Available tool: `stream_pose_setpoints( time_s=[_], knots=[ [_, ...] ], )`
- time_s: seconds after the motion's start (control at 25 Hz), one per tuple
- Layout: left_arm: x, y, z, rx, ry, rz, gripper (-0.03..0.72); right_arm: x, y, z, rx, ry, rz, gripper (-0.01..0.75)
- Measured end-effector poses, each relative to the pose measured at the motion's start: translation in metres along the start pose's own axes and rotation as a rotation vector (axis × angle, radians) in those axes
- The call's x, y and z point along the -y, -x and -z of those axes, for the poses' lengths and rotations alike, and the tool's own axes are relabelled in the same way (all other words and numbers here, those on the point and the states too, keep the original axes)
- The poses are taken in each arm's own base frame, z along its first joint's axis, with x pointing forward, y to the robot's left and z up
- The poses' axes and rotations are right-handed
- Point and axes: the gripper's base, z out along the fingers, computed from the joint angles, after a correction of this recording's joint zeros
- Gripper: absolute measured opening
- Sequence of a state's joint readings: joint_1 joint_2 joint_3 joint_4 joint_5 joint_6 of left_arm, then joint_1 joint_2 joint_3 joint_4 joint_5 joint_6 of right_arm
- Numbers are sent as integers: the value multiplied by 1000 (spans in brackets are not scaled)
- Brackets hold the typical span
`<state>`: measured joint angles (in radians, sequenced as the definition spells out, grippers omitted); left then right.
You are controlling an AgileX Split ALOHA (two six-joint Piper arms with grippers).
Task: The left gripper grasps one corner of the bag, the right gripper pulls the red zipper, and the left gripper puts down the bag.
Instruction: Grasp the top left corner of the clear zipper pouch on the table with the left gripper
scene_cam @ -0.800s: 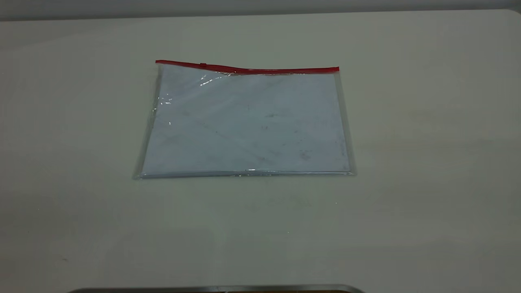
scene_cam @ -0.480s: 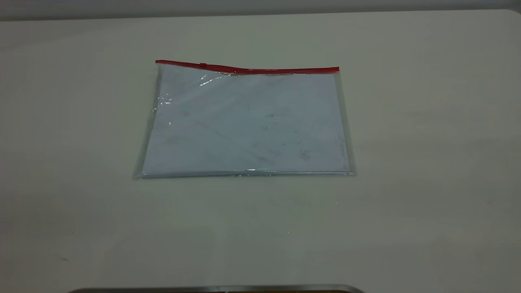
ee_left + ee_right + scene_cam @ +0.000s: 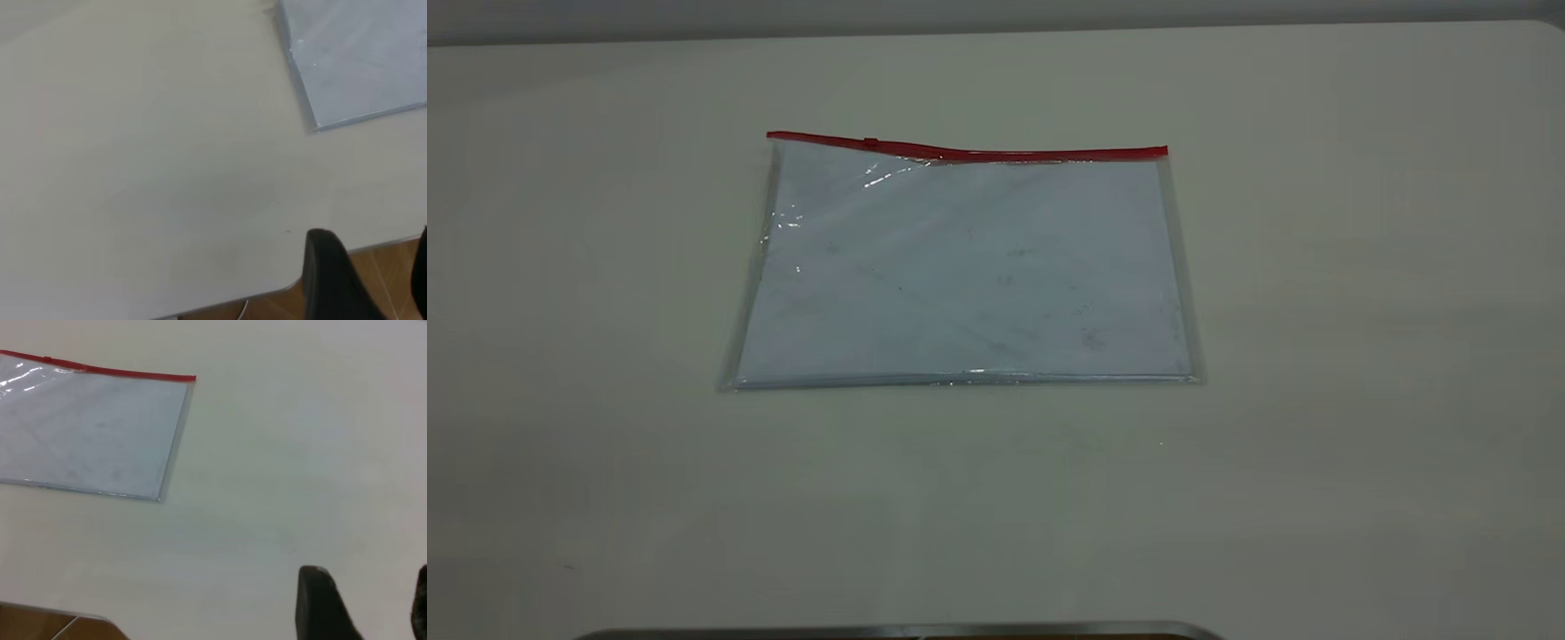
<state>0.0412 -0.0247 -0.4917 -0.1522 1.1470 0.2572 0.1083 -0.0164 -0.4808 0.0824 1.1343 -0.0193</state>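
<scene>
**Bag flat, both arms hanging back**

Tabletop (image 3: 1360, 267) carries the bag (image 3: 960, 276) lying flat mid-table, red zipper (image 3: 969, 151) along its far edge. Left gripper (image 3: 370, 280) and right gripper (image 3: 367, 603) hover near the table's front edge, fingers partly open, holding nothing.

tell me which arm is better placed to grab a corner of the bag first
Left, likely. The left pincer sits open near the table edge, facing the bag and its left side, where the slider tab lies. The right pincer, also open, faces the bag's right side, with nothing held.
</scene>
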Motion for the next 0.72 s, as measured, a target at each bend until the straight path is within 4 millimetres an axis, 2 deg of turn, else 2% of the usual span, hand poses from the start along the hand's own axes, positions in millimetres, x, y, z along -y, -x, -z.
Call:
stream_pose_setpoints(
  time_s=[0.72],
  knots=[
    [0, 0, 0, 0, -1, 0, 359, -1, 1, 0, 7, 10, -5, 371]
  ],
)
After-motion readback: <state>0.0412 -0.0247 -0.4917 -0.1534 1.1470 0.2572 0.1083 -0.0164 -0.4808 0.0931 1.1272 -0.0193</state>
